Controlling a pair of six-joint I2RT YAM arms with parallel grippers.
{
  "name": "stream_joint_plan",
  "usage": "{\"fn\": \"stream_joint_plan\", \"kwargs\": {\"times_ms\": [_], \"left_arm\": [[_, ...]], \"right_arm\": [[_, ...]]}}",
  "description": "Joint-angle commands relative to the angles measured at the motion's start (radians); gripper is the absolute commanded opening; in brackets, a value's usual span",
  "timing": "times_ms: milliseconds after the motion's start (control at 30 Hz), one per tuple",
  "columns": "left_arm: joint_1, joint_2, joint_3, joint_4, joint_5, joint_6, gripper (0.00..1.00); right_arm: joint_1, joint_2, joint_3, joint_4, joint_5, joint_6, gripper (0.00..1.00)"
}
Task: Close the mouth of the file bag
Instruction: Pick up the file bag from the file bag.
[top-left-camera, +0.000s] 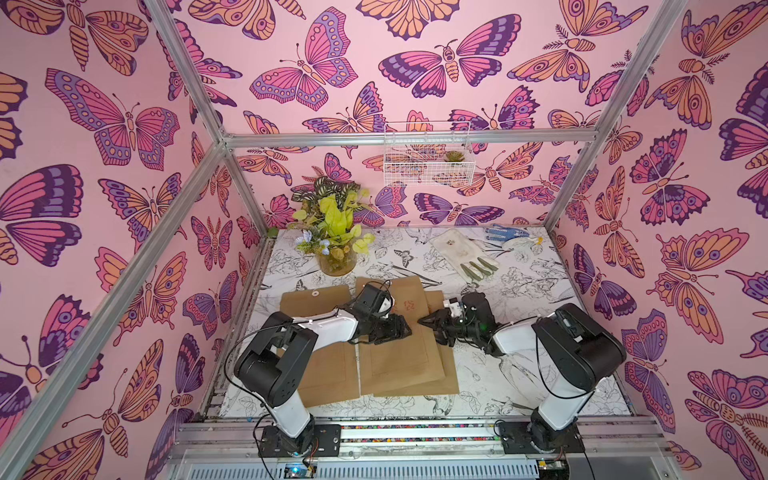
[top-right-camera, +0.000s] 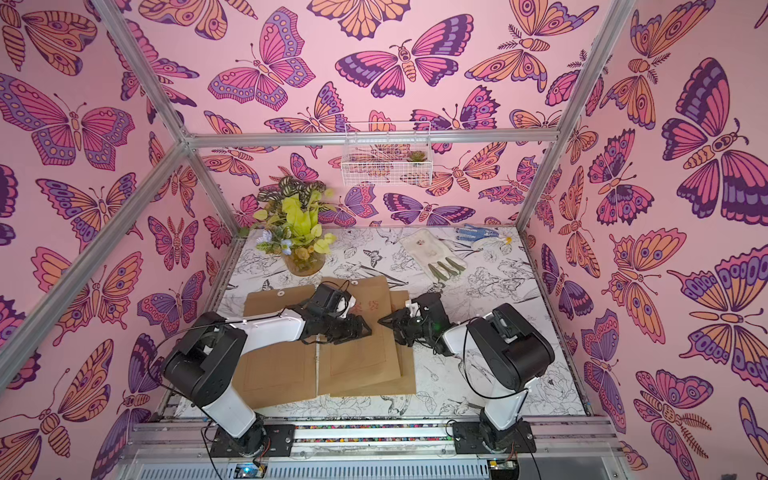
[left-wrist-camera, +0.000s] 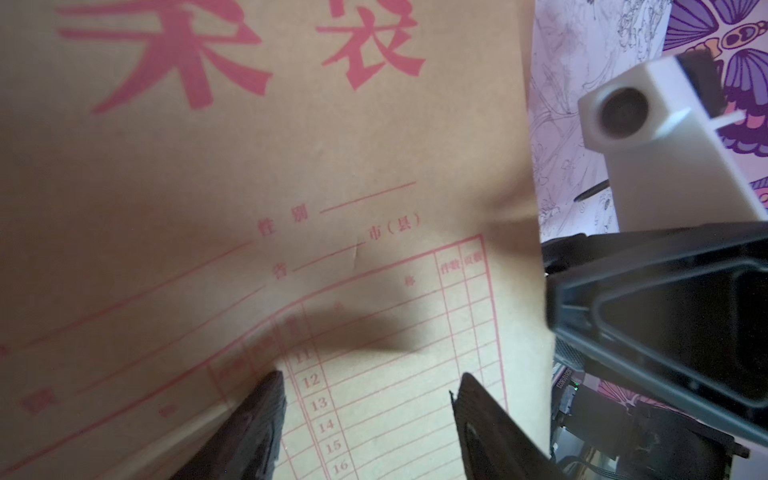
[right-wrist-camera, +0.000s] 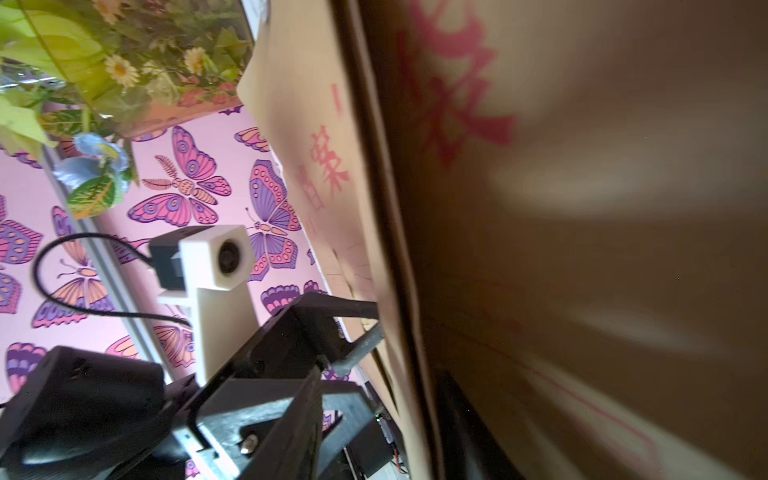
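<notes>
Both hands at the middle file bag, mid-counter.
On the counter (top-left-camera: 519, 374) the middle file bag (top-left-camera: 399, 365) lies flat, printed face up, beside a left file bag (top-left-camera: 316, 301) and overlapping a right file bag (top-left-camera: 451, 376). The left hand (top-left-camera: 404, 330) hovers just over its centre, fingers (left-wrist-camera: 257, 415) well apart, holding nothing. The right hand (top-left-camera: 427, 322) sits at the bag's right edge; whether it grips that edge cannot be told. Beyond stand a vase of flowers (top-left-camera: 337, 259), a white glove (top-left-camera: 461, 251) and a blue glove (top-left-camera: 505, 233). A wire basket (top-left-camera: 428, 156) hangs on the back wall.
</notes>
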Motion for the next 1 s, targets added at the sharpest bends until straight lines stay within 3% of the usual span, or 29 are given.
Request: {"fn": "stream_joint_plan", "kwargs": {"times_ms": [0,133,333,500,667,800,967], "left_arm": [[-0.022,0.072,-0.051,-0.059,0.009,-0.018,0.67],[-0.026,0.068,-0.04,-0.051,0.017,-0.024,0.67],[0.006,-0.078,-0.01,-0.134,0.019,-0.032,0.67],[0.074,-0.261,0.157,-0.391,-0.062,0.07,0.68],[0.117,-0.321,0.382,-0.594,-0.173,0.154,0.71],[0.114,-0.274,0.568,-0.641,-0.158,0.144,0.74],[0.062,-0.142,0.851,-0.654,-0.15,0.134,0.79]], "right_arm": [[0.037,-0.042,0.067,-0.194,-0.005,-0.136,0.46],[0.071,-0.029,0.112,-0.333,0.073,-0.22,0.42],[0.069,-0.088,0.121,-0.399,0.115,-0.24,0.22],[0.067,-0.265,0.235,-0.686,0.152,-0.387,0.01],[0.069,-0.412,0.417,-1.047,0.276,-0.605,0.0],[0.089,-0.475,0.542,-1.234,0.499,-0.743,0.0],[0.222,-0.492,0.638,-1.3,0.968,-0.907,0.0]]}}
